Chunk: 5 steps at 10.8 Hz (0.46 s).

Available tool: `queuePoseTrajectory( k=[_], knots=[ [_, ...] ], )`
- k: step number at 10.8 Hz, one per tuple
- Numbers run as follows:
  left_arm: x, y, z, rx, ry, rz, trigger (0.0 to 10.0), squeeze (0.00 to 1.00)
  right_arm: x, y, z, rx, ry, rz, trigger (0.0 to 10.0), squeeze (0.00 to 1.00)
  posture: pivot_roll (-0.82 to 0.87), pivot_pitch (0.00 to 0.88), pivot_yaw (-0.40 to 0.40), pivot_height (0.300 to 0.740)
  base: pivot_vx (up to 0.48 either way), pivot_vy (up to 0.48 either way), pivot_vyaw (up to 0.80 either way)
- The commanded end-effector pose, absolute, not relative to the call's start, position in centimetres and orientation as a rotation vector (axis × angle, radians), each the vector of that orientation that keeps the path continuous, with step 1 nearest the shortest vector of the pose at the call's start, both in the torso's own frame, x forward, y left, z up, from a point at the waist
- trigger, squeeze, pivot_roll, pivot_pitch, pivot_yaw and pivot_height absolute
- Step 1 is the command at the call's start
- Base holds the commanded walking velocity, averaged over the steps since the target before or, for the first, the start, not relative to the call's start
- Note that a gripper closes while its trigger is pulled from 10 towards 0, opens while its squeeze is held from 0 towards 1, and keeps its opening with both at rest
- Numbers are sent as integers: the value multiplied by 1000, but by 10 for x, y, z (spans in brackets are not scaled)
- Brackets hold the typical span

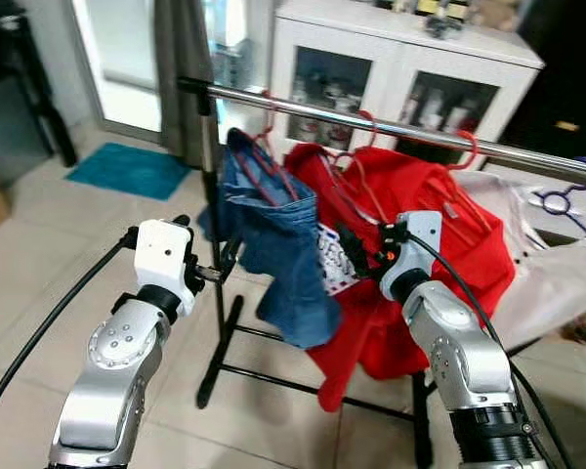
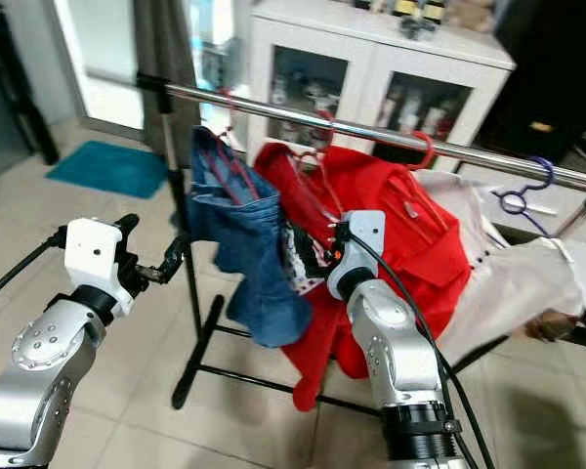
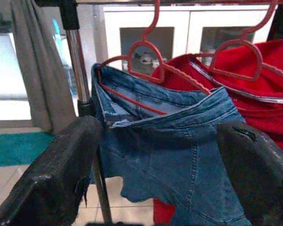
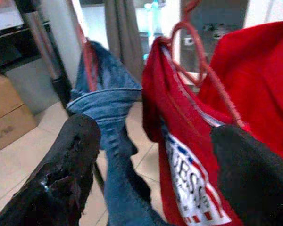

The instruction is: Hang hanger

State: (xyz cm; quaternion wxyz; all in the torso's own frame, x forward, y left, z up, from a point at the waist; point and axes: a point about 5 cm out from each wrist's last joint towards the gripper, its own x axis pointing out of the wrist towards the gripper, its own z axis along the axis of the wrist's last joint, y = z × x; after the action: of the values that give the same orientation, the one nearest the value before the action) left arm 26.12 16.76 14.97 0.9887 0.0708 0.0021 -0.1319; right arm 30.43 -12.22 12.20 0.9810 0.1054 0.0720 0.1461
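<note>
Chrome horizontal clothes rail (image 1: 371,125) on a black floor stand (image 1: 219,322), tiled floor. Hanging on it: blue denim jeans (image 1: 278,254) on a red plastic hanger (image 3: 146,56), hook over the rail near its left end. Just beside it on the right, red garment (image 1: 439,244) on a second red hanger (image 4: 203,66), also hooked on the rail. Further right a white garment (image 2: 513,278) and a purple hanger (image 1: 571,195).

Left gripper (image 1: 218,269) raised in front of the stand's upright post, just left of the jeans, fingers spread wide, holding nothing; in the left wrist view the jeans sit between the 2 fingers (image 3: 56,174) but apart from them.

Right gripper (image 1: 356,249) is up against the red garment's front, near its printed label (image 4: 193,193), fingers apart, nothing clamped; contact with the fabric can't be told.

White glass-door cabinet (image 1: 400,68) behind the rail, teal mat (image 1: 127,168) on the floor at left.
</note>
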Motion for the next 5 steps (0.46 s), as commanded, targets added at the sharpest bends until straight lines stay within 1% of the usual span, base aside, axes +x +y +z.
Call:
queuePoseTrajectory(
  k=[1, 3, 5],
  knots=[
    [260, 166, 152, 159, -9, -275, 10000, 0, 305, -128, 129, 212, 109, 263, 10000, 0, 31, 0, -103, 740, 0, 0, 0],
    [260, 167, 153, 165, -16, -278, 10000, 0, 305, -133, 129, 241, 109, 232, 10000, 0, 29, 0, -99, 740, 244, 0, 0],
    [260, 168, 155, 157, -30, -281, 10000, 0, 304, -131, 129, 247, 114, 240, 10000, 0, 30, 0, -103, 740, 302, 0, -800]
  ],
)
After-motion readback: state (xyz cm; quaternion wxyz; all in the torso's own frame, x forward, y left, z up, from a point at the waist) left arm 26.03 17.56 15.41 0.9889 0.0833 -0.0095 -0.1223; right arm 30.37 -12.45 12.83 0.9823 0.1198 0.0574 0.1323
